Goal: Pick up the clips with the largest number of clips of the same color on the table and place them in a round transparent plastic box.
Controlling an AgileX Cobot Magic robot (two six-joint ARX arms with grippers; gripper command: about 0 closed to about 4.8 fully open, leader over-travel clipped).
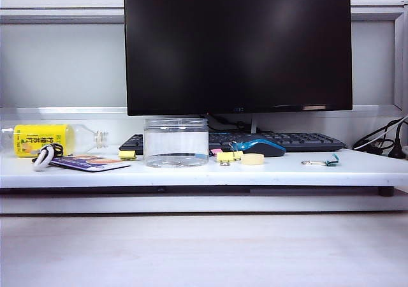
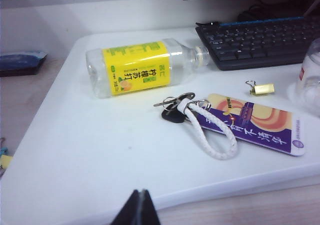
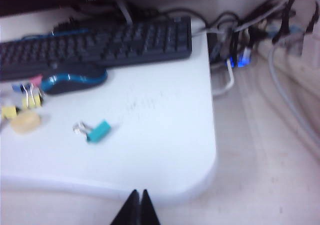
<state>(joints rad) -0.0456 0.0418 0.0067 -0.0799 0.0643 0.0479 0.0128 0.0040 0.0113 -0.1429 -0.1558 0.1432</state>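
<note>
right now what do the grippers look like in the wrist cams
Only the fingertips show. The left gripper is a pair of plain black, flat-sided fingers tapering to a point; the right gripper looks the same. No markings or cables show on either, and neither arm appears in the exterior view.

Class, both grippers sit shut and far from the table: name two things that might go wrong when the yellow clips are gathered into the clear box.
1. A yellow clip sits close against the mouse and tape roll; a gripper may knock them.
2. Another clip lies near the box wall; reaching could push the box.
</note>
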